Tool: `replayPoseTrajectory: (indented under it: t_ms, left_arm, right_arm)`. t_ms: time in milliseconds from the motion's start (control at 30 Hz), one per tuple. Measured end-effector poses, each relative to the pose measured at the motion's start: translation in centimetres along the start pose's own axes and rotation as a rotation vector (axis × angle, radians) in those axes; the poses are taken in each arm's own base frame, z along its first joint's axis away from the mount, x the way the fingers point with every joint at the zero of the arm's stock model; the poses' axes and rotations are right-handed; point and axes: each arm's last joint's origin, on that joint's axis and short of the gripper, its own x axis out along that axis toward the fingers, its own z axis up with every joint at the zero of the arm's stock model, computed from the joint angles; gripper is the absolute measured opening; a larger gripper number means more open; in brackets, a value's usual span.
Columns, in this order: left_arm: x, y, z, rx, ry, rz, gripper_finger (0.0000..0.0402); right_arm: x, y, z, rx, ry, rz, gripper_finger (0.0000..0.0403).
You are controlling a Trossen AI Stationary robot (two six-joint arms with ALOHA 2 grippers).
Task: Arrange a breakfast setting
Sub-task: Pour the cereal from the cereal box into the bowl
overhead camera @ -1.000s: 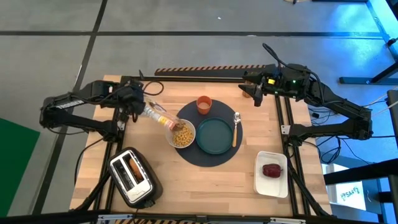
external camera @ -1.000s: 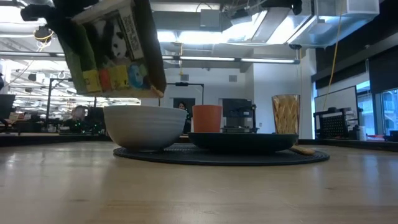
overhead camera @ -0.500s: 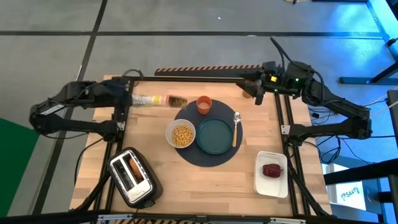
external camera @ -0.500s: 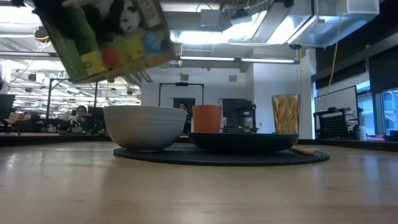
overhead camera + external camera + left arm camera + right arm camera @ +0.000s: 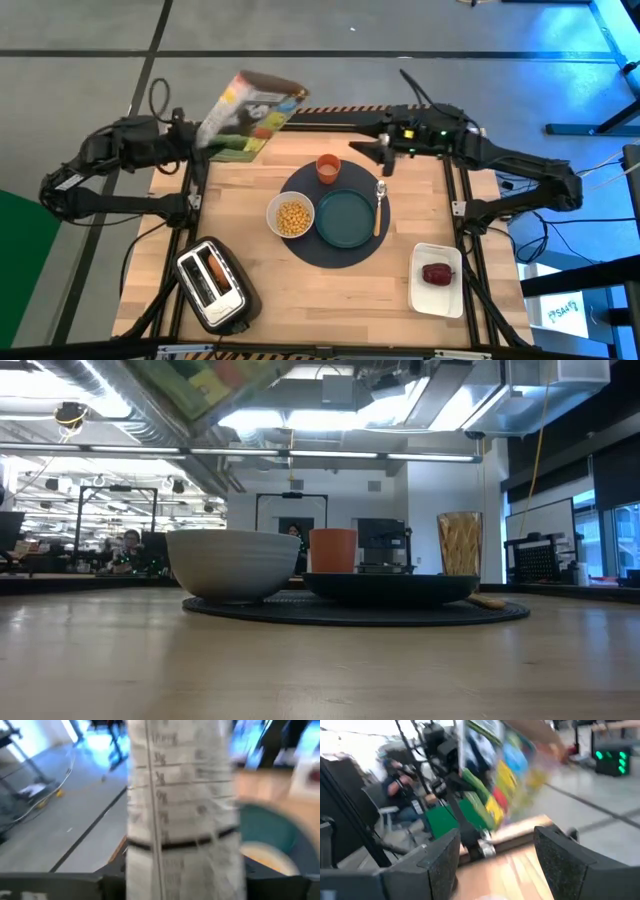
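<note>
My left gripper (image 5: 203,141) is shut on a colourful cereal box (image 5: 250,112), held high over the table's far left edge; its edge shows at the top of the low view (image 5: 215,374). The white bowl (image 5: 291,216) holds yellow cereal and stands on the round dark-grey mat (image 5: 345,258) beside the teal plate (image 5: 345,217). The orange cup (image 5: 328,167) and the spoon (image 5: 379,205) are on the mat's edge. My right gripper (image 5: 383,160) is open and empty, right of the cup. The dark-red fruit (image 5: 436,273) lies on the white tray. A toasted piece (image 5: 217,270) sticks out of the toaster. My left gripper pinches the cereal box between its two fingers, one on each broad face, near the box's closed end (image 5: 165,870). The narrow printed side faces the wrist camera. The fingers come from the table's left. The box is lifted clear, its open end (image 5: 278,86) pointing far and right.
The silver toaster (image 5: 212,283) stands at the near left corner. The white tray (image 5: 438,292) lies at the near right. Bare wood shows along the near edge (image 5: 330,300). A striped bar (image 5: 340,113) runs along the far edge.
My left gripper has risen near the table's far left edge, still shut on the box. The box has tipped back from its slant over the bowl. My right gripper has moved toward the table's left, nearer the cup.
</note>
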Motion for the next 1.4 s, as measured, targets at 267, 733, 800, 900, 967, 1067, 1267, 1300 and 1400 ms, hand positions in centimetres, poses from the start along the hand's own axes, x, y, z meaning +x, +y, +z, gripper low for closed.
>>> replayPoseTrajectory:
  t_ms: [267,733,800,900,967,1067,1267,1300,1400]
  left_arm:
    - [1.2,-0.6,2.8,-0.079,-0.223,-0.162,0.0132]
    - [7.9,-4.2,-2.5,-0.090,0.083,-0.360,0.0069]
    - [8.2,-4.3,-3.4,-0.083,0.110,-0.359,0.0069]
    - [8.5,-4.5,-4.5,-0.078,0.132,-0.358,0.0069]
    - [8.4,-4.5,-4.8,-0.080,0.139,-0.358,0.0068]
    - [8.5,-4.5,-4.7,-0.070,0.126,-0.359,0.0068]
    - [8.4,-4.4,-4.2,-0.068,0.065,-0.361,0.0068]
    - [8.3,-4.4,-4.2,-0.068,0.065,-0.361,0.0068]
    - [8.0,-4.3,-4.3,-0.068,0.064,-0.361,0.0068]
  right_arm:
    - [3.7,-0.8,-0.5,0.001,-0.146,0.009,0.0269]
    - [2.2,-1.1,-1.9,0.038,0.064,-0.124,0.0307]
    - [2.1,-1.1,-2.0,0.040,0.078,-0.129,0.0307]
    - [2.0,-1.2,-2.3,0.046,0.117,-0.140,0.0307]
    - [2.0,-1.2,-2.4,0.047,0.125,-0.143,0.0307]
    - [2.0,-1.3,-2.5,0.047,0.130,-0.146,0.0307]
    - [2.0,-1.3,-2.4,0.045,0.126,-0.158,0.0307]
    - [2.0,-1.4,-2.4,0.045,0.126,-0.159,0.0307]
    - [1.9,-1.5,-2.4,0.046,0.125,-0.160,0.0307]
